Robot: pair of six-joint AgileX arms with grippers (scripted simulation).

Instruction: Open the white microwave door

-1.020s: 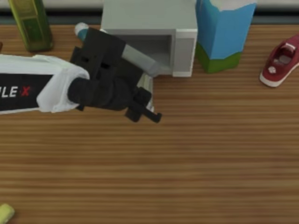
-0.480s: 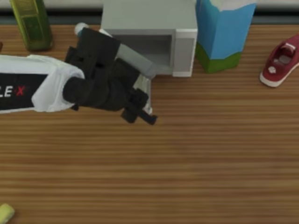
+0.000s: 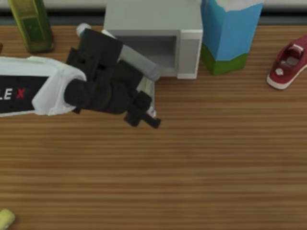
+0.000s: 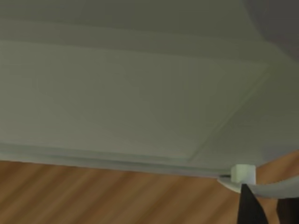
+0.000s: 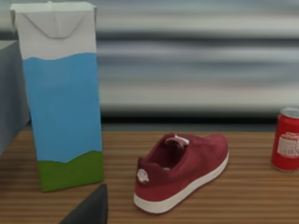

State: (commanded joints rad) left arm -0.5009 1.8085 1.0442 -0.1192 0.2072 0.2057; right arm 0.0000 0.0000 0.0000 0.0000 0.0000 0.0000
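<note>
Microwave (image 3: pixel 158 21) at desk's back edge, white microwave door (image 3: pixel 148 86) swung out. My left gripper (image 3: pixel 144 112) at door's free edge, can't tell its grip. I'd follow hinge arc, no yanking. Right arm out of top view.

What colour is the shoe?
The shoe is dark red with a white sole, seen best in the right wrist view.

White-grey microwave (image 3: pixel 153 21); blue, white, green carton (image 3: pixel 229 28); dark red shoe (image 3: pixel 288 64).
</note>
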